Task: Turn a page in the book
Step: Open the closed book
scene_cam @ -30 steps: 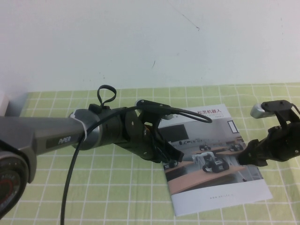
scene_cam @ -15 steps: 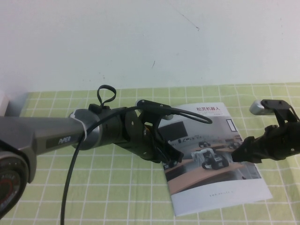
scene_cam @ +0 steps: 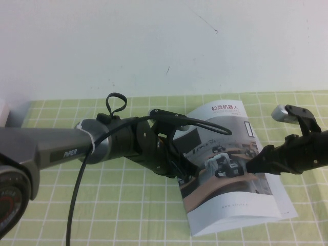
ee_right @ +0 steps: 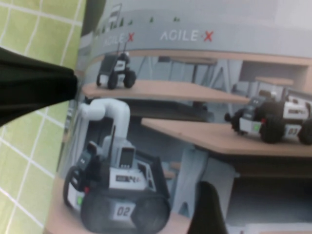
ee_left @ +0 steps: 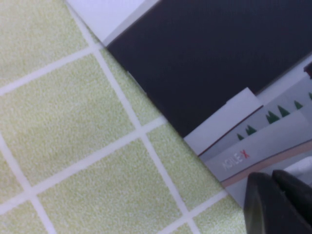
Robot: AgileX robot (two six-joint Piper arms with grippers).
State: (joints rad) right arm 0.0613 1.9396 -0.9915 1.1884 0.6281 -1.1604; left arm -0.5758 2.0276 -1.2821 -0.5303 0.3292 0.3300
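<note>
The thin white book [scene_cam: 233, 174] lies on the green checked cloth [scene_cam: 102, 205]. Its glossy cover page [scene_cam: 225, 154] bulges up, not turned yet. The right gripper [scene_cam: 254, 165] presses it, fingers apart; the left gripper [scene_cam: 185, 174] pins the spine side, fingers hidden, I cannot tell

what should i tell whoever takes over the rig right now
Left gripper: pressed down on the book's spine side, near its left edge, holding it flat; whether its fingers are open or shut does not show.
Right gripper: at the cover's right part, fingers apart, one on the photo.
Page: the cover leaf is bowed up off the sheets below, right edge raised, not turned over.
Book lies on the green checked cloth.
Done: cover lifted. Left: carry it over to the left and lay it flat, then release.
</note>
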